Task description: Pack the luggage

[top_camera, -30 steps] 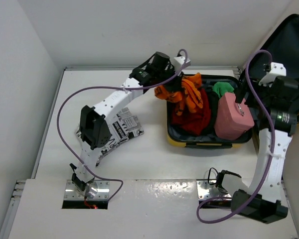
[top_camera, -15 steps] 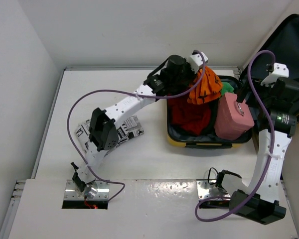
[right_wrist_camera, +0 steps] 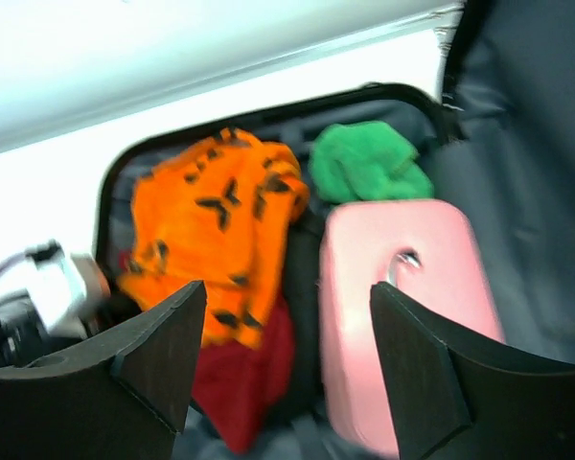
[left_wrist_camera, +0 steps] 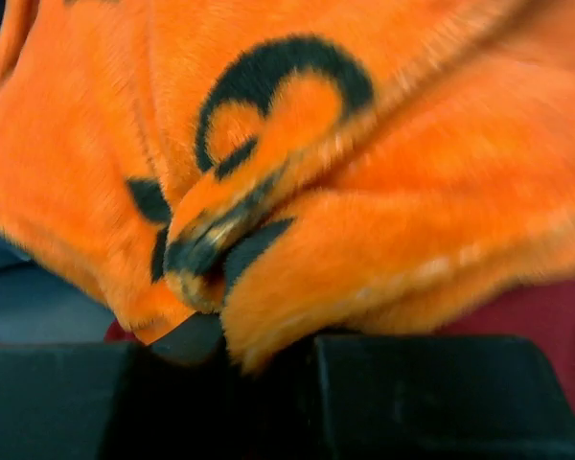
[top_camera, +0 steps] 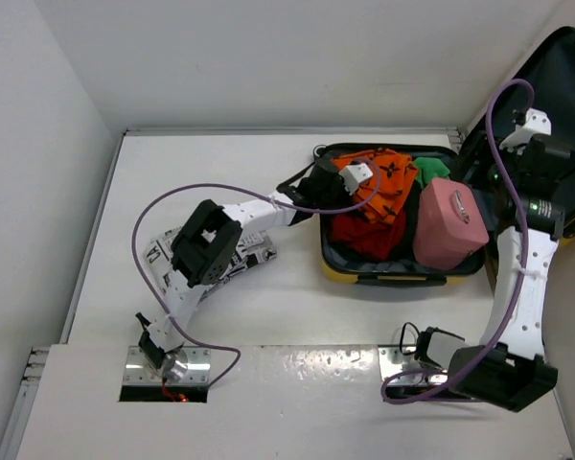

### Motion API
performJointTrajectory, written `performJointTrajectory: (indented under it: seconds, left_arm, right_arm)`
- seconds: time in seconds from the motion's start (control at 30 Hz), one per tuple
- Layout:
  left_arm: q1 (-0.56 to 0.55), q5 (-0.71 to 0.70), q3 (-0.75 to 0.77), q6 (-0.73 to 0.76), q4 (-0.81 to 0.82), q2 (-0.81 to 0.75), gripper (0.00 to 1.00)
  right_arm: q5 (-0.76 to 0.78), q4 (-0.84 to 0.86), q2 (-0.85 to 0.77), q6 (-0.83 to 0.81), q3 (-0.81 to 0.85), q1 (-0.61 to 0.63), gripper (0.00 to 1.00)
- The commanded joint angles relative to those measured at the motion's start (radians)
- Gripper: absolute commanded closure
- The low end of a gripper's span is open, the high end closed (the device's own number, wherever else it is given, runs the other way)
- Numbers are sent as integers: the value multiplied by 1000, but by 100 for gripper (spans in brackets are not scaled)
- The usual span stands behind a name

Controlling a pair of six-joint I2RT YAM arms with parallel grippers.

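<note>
The fleece cloth (top_camera: 383, 180) is orange with black markings, the fabric bundle (top_camera: 362, 232) dark red. The crumpled cloth (top_camera: 428, 171) is green, the box-shaped case (top_camera: 448, 222) pink, the glossy hard-shell suitcase (top_camera: 337, 274) yellow, lined dark grey.

Robot laboratory test cell. Plain white walls (top_camera: 268, 57) enclose a white table (top_camera: 297, 316) behind and to the left of the open luggage (top_camera: 402, 279). Nearer than the luggage, two robot arms (top_camera: 206, 251) stand on metal plates (top_camera: 168, 366) at the table edge, trailing purple cables (top_camera: 187, 190).
</note>
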Motion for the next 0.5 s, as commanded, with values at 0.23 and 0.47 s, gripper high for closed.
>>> performJointTrajectory:
  seconds: [0.23,0.47]
  left_arm:
    - [69,53,-241,-315,227,-335,6]
    - [170,20,6,-415,82,-456,0]
  right_arm:
    - [-78,296,221,157,-29,221,39]
    - [-29,331,393,134,-40,416,57]
